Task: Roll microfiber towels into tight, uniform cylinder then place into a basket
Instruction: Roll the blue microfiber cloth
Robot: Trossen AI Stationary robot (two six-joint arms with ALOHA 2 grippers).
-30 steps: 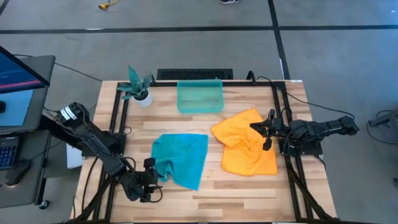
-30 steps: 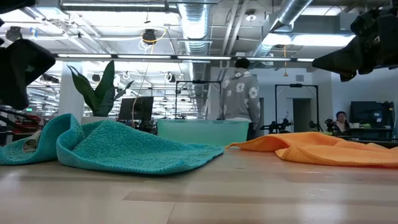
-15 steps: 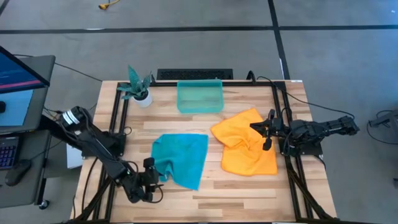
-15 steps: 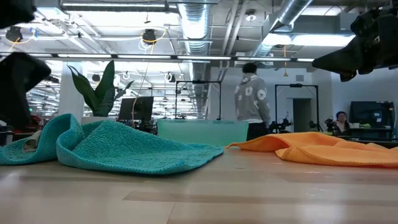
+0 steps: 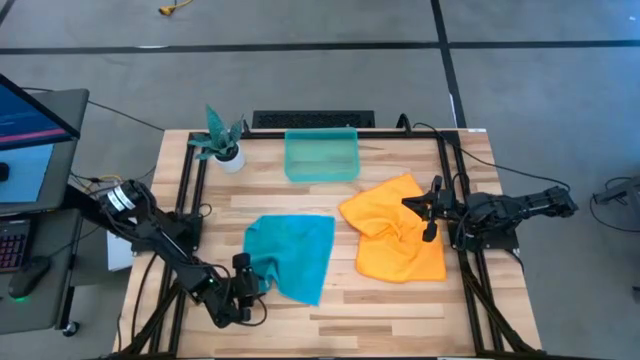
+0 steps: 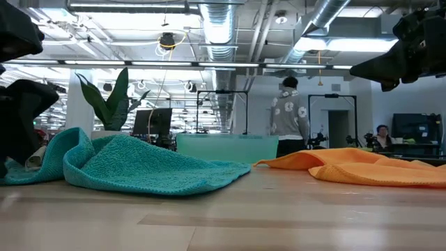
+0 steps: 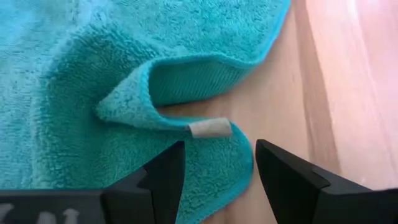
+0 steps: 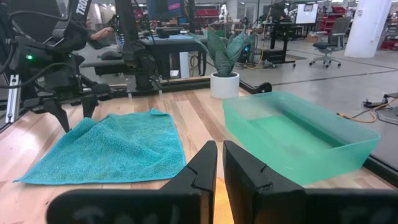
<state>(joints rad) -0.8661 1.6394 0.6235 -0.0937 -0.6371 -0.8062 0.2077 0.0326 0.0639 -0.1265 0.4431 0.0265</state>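
left gripper (image 7: 214, 171), jaws spread, sits at the folded corner of the teal towel (image 5: 292, 254) on the desk (image 5: 400, 300), looks like pre-grasp for rolling, next pinch that corner; right gripper (image 5: 429, 212) nearly closed over the orange towel (image 5: 395, 238), basket (image 5: 321, 156) empty.

the soft square teal-blue microfiber towel (image 7: 124, 81) runs off the edges of the left wrist view, so its full outline is cut off there. in the low view, the translucent teal-green plastic bin (image 6: 226, 148) is partly hidden behind that towel, and the crumpled orange-yellow microfiber towel (image 6: 362, 166) is cut by the frame edge. the dark left gripper (image 6: 17, 132) is only partly in frame there.
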